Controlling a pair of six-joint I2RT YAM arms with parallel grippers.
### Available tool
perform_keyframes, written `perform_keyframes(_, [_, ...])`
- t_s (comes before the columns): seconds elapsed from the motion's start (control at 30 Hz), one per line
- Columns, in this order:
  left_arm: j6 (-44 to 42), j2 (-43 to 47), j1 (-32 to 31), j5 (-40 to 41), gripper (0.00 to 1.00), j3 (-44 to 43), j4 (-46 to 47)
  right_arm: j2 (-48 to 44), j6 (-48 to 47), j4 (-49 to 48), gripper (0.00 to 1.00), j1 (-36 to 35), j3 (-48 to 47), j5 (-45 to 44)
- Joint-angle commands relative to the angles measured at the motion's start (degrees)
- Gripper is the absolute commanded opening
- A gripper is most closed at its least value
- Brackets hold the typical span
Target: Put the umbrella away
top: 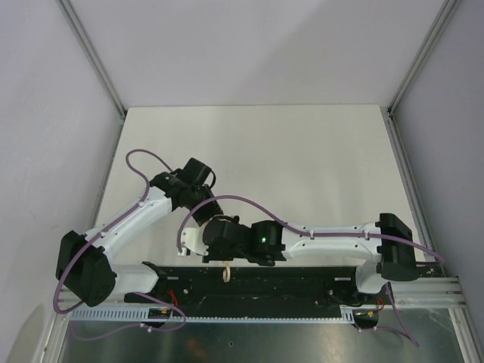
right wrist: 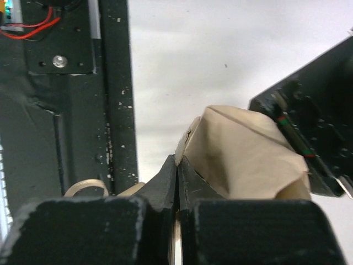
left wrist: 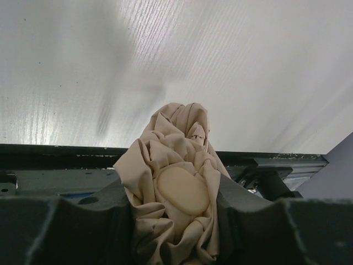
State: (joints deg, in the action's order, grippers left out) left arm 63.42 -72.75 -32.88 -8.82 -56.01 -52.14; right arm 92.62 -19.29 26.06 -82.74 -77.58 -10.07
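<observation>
One wide white table [left wrist: 231,61] stretches out beyond the left claw [left wrist: 175,190]. No view shows where the bundle should go, so a carry across it could be aimed wrongly.

The black base rail [right wrist: 116,88] runs just left of the right claw [right wrist: 176,165]. Both claws work close to it, and a swing that way could knock a finger or drag cloth over its edge.

The umbrella [left wrist: 177,138] sits between the left claw's fingers [left wrist: 105,223], which grasp its crumpled tan fabric on both sides. That hold is on loose cloth, not visibly on the shaft. I judge a pull could slide the folds out or let the canopy spill open.

In the right wrist view the same bundle lies just beyond the right claw's tips, to their right. That claw is clenched tight, with a pale sliver in the seam between its fingers. Whether it pinches a fold or a strap I cannot tell. If it does, the claws moving apart could yank or tear the cloth.

The strap loop [right wrist: 83,186] hangs free just left of the right claw, near the rail, and could snag there.

Smallest, a round tan disc [left wrist: 182,190] sits amid the folds between the left claw's fingers. Squeezing on its smooth face may let the grip slip.
</observation>
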Motion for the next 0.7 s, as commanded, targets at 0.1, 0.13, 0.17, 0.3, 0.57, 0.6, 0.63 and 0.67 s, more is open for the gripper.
perform_keyframes(0.1, [-1.77,-1.69,0.43,-0.30,0.00,-5.78,-1.84,2.24,1.85,0.37,0.00,-0.27,-0.94,6.44])
perform_keyframes(0.13, [-1.83,-2.35,0.57,-0.05,0.00,-6.22,-1.83,3.11,1.74,0.25,0.00,0.89,-0.75,6.49])
perform_keyframes(0.17, [-1.95,-3.08,0.60,0.03,0.00,-6.70,-1.83,3.76,1.72,-0.34,0.00,2.18,-0.39,6.96])
perform_keyframes(0.3, [-3.06,-6.68,0.48,1.62,0.00,-7.91,-1.83,4.93,0.81,-5.86,0.00,4.96,3.46,4.50])
perform_keyframes(0.57, [-7.09,-19.05,0.79,5.49,0.00,-9.44,-2.57,8.89,-2.42,-11.21,0.00,5.31,8.44,-3.40])
perform_keyframes(0.6, [-7.53,-20.39,0.80,6.23,0.00,-10.11,-2.81,9.11,-2.64,-12.17,0.00,5.35,9.08,-4.18])
perform_keyframes(0.63, [-8.01,-21.68,0.80,7.00,0.00,-10.85,-3.07,9.57,-2.79,-12.75,0.00,5.55,9.54,-4.79])
perform_keyframes(0.67, [-8.47,-23.07,0.80,7.56,0.00,-11.48,-3.28,10.29,-2.87,-13.21,0.00,5.78,9.77,-5.05])
